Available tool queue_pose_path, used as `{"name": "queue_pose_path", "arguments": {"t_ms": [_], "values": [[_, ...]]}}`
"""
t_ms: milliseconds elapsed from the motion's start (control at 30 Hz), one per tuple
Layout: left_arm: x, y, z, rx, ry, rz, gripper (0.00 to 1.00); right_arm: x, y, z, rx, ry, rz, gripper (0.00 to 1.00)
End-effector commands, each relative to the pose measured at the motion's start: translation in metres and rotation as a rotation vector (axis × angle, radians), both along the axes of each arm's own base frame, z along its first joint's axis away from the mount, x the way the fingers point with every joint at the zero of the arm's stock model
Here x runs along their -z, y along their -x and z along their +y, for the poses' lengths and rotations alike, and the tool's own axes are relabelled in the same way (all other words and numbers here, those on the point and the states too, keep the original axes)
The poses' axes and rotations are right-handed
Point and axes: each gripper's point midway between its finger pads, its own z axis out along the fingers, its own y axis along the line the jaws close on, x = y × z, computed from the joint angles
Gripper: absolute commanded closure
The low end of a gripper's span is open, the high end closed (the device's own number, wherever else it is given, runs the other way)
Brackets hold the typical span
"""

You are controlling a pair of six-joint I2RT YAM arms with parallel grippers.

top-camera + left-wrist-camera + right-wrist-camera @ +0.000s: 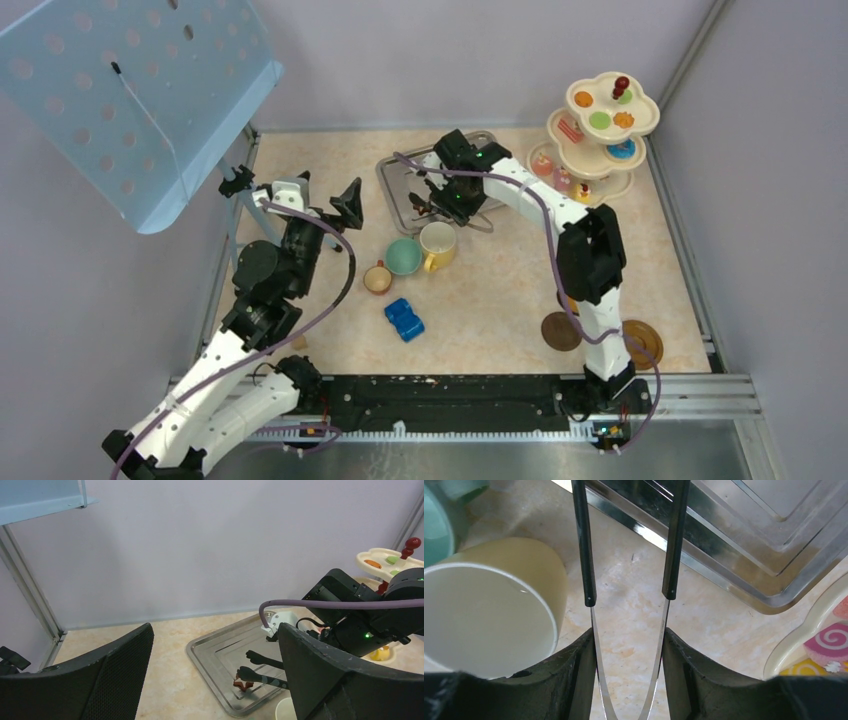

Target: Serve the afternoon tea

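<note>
My right gripper (455,195) (628,635) is shut on a pair of black tongs (586,555), with both fingers pressed against the steel arms. The tong tips (260,675) hang spread over the steel tray (200,655), just above a small brown star-shaped cake (243,684). The cream three-tier stand (600,130) at the back right carries several little cakes. The brown cup (377,279), the teal cup (403,256) and the yellow-and-cream mug (437,243) (489,610) stand together near the tray. My left gripper (325,192) (216,630) is open and empty, left of the tray.
A blue toy car (404,319) lies in front of the cups. Two brown coasters (560,331) (643,343) sit by the right arm's base. A perforated blue panel (130,90) on a post overhangs the back left. Walls close in on the table at the back and sides.
</note>
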Motion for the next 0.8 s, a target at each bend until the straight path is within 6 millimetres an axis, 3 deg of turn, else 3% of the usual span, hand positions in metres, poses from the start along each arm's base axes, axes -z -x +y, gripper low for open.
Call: {"name": "queue_pose_path", "arguments": {"t_ms": [0,333,767], "values": [[-0.009,0.0,-0.001,0.012,0.019,-0.025,0.01,-0.009,-0.014,0.007,-0.01,0.02,-0.063,0.53],[-0.007,-0.002,-0.003,0.017,0.016,-0.017,0.01,0.007,-0.026,0.009,-0.007,0.07,-0.058,0.5],[-0.004,-0.005,-0.004,0.023,0.016,-0.009,0.01,0.031,-0.024,0.007,-0.015,0.101,-0.017,0.51]]}}
